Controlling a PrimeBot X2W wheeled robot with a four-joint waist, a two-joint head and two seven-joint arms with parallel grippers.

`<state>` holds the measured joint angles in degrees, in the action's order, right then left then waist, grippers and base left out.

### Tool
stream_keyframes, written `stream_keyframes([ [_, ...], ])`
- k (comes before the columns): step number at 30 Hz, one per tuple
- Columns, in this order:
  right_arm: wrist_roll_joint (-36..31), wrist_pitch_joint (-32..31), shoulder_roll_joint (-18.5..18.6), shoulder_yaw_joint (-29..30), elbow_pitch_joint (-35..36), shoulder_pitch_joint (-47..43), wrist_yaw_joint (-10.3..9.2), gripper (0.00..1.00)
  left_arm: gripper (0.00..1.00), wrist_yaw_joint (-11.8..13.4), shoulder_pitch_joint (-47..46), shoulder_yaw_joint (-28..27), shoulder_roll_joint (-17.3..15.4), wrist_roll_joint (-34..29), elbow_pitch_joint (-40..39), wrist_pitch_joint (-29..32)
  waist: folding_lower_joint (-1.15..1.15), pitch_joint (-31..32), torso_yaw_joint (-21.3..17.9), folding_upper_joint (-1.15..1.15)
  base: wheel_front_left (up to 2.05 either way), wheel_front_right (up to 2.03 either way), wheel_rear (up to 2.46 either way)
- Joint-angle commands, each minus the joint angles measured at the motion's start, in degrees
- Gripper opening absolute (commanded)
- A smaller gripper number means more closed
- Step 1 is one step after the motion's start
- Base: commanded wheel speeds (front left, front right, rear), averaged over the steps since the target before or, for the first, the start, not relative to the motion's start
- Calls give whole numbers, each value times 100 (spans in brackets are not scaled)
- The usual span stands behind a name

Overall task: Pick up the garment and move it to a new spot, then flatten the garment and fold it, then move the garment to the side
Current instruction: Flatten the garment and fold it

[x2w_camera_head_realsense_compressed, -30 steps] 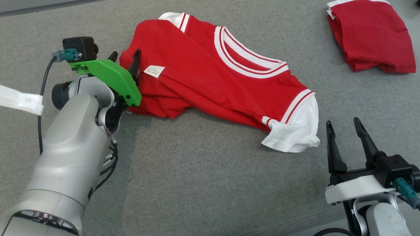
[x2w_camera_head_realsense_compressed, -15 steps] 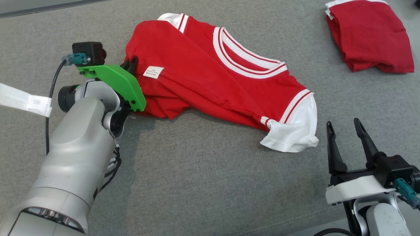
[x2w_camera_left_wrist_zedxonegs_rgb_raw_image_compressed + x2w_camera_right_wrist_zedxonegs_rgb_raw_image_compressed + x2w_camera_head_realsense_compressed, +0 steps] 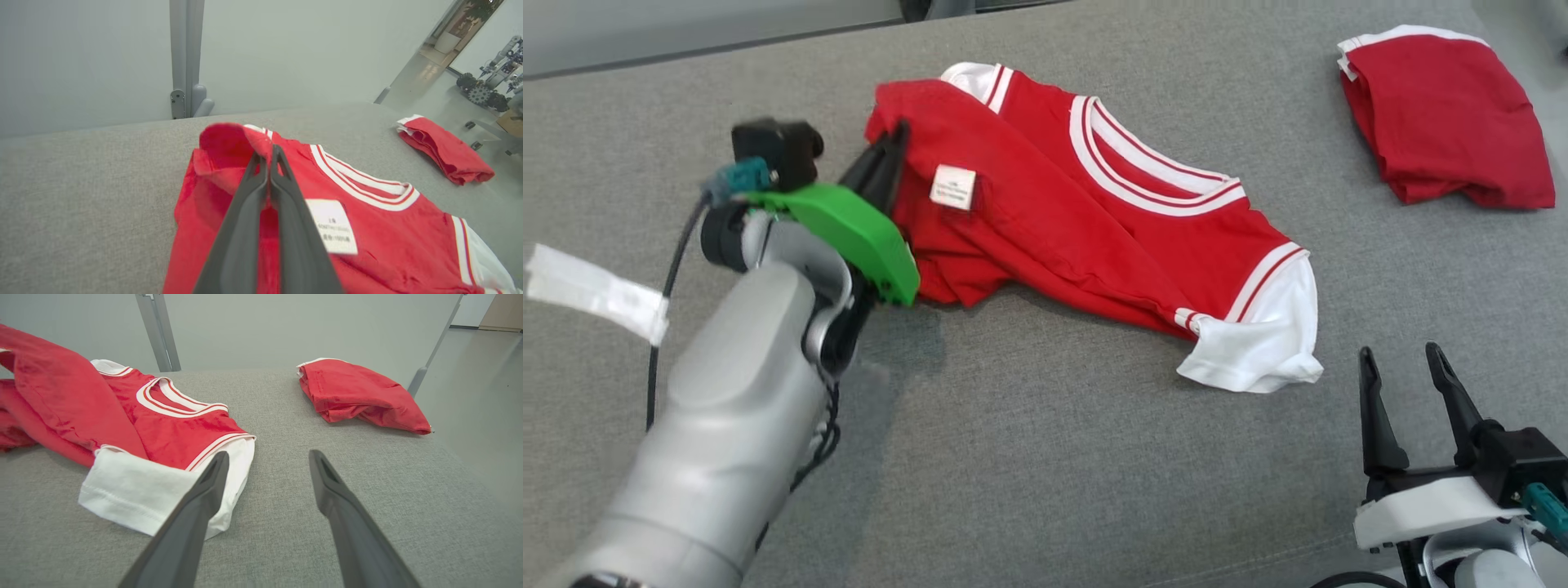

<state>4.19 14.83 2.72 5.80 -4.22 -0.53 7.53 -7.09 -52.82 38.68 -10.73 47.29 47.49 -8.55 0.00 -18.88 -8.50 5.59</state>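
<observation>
A red garment [image 3: 1086,220] with white-striped collar and white sleeve cuffs lies crumpled on the grey cloth surface [image 3: 1029,457]; a white label [image 3: 952,187] faces up. My left gripper [image 3: 894,139] is shut on the garment's left edge, lifting a fold of red cloth [image 3: 229,141] that drapes over the fingertips in the left wrist view. The pinched hem is raised off the surface. My right gripper [image 3: 1401,363] stands open at the lower right, apart from the white sleeve [image 3: 135,490] that lies just left of its fingers.
A second red garment [image 3: 1445,122], folded, lies at the far right back [image 3: 359,396]. A strip of white tape [image 3: 592,290] sticks to the arm cable at the left. Bare grey cloth stretches across the front middle. A wall and metal post [image 3: 186,57] rise behind the surface.
My left gripper has closed on the garment's left edge and moved up and to the right, dragging the cloth and its label along. The head view has shifted slightly.
</observation>
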Motion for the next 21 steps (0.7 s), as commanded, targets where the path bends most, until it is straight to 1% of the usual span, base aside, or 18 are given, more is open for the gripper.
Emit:
stream_keyframes([
  [1,33,36,14,33,-18,-192,-9,100,0,79,605,27,-256,79,-563,98,0,338,247,0,0,0,0],
  [3,33,36,16,93,-16,-325,-9,100,0,393,1331,9,-581,177,-1493,251,0,477,372,0,0,0,0],
  [4,34,37,14,100,-16,-364,-9,100,0,606,1773,-18,-751,221,-2005,347,0,524,431,0,0,0,0],
  [6,28,36,14,121,-20,-440,-9,100,0,1164,2697,-91,-1150,319,-3058,489,0,592,561,0,0,0,0],
  [7,20,37,14,119,-14,-460,-9,100,0,1428,3154,-157,-1299,442,-3543,535,0,604,624,0,0,0,0],
  [9,-5,37,15,109,3,-487,-9,100,0,1874,3978,-297,-1500,655,-4414,562,0,612,766,0,0,0,0],
  [10,-5,37,15,109,3,-487,-9,100,0,1874,3978,-297,-1500,655,-4414,562,0,612,766,0,0,0,0],
  [12,-35,37,25,76,-5,-485,-9,100,0,2254,4658,-401,-1669,800,-4977,513,0,618,898,0,0,0,0],
  [15,-59,36,91,71,-23,-451,-9,100,0,2588,5385,-333,-1691,864,-5378,475,0,644,1043,0,0,0,0],
  [16,-62,37,105,74,-32,-430,-9,100,0,2636,5524,-298,-1648,892,-5403,449,0,653,1077,0,0,0,0],
  [19,-69,36,132,93,-42,-434,-9,100,0,2670,5729,-149,-1506,917,-5296,426,0,684,1178,0,0,0,0],
  [21,-68,37,139,77,-47,-461,-9,100,0,2623,5733,-63,-1381,912,-5157,376,0,706,1233,0,0,0,0],
])
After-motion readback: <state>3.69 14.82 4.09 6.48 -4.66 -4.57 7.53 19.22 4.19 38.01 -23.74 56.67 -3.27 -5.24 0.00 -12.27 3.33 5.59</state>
